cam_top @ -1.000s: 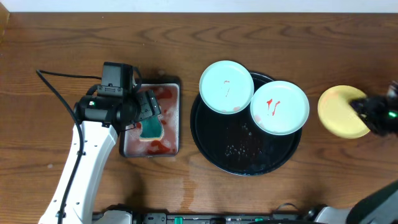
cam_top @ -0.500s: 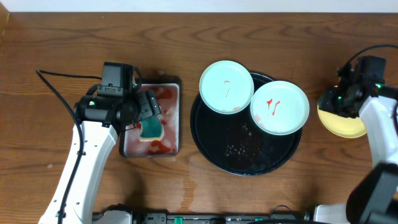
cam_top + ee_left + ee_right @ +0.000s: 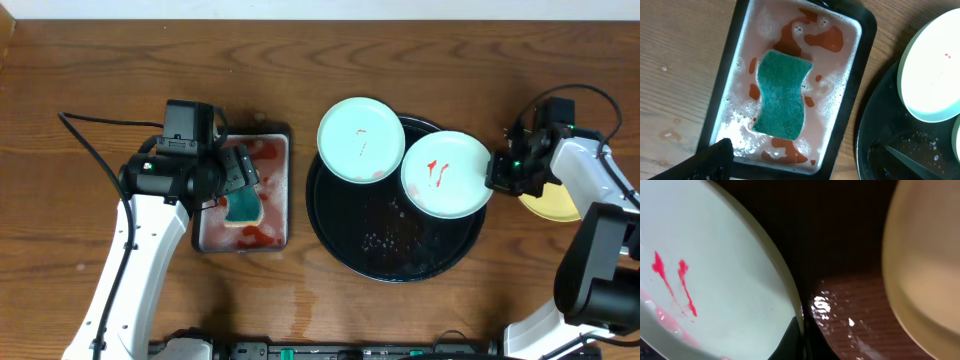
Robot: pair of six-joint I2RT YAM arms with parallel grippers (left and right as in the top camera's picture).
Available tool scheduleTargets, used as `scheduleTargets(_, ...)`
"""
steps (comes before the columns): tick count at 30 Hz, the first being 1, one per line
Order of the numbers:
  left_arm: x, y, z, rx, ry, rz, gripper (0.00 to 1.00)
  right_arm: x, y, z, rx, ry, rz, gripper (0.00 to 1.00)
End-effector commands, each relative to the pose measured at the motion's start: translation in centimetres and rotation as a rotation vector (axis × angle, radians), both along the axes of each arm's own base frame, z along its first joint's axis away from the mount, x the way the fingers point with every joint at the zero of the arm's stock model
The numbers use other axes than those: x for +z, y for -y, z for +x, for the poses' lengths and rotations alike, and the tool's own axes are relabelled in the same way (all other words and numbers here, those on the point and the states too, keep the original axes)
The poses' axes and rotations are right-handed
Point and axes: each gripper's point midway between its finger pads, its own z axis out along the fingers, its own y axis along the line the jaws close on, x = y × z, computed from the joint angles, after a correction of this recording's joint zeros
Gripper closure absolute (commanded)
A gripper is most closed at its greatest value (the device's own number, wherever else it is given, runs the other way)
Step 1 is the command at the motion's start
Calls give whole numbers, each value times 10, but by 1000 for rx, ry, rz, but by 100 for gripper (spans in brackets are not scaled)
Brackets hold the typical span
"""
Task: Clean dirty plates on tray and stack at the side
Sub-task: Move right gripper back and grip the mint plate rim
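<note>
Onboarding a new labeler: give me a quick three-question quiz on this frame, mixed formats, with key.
1. Which plate's rim does the right tool pinch?
2. True or false: the yellow plate lies off the tray.
3. Where is the sponge? A in the sudsy dish; B on the tray; C on the yellow plate.
Key: 1 the white plate; 2 true; 3 A.
</note>
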Motion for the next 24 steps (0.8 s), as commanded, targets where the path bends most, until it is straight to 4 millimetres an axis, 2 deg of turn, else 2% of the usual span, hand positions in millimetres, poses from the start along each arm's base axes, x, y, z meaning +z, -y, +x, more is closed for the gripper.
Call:
scheduleTargets(1,8,-2,4,-3,21,4,14,24,3,1,6,57,-30,99)
scheduleTargets(7,8,-2,4,-3,21,4,14,81,-8,-12,34,165,-50,99)
scheduleTargets(11,8,-2,4,-3,22,4,14,97,-32,-26,103,172,-44,99)
scheduleTargets(15,8,-2,4,-3,22,4,14,83,-66,-44,212,103,-21,99)
scheduleTargets(20,8,-2,4,-3,21,4,13,39,-105,-67,349,53,-8,99)
scheduleTargets(24,8,-2,4,-3,21,4,14,28,-126,-67,423,97,9,99)
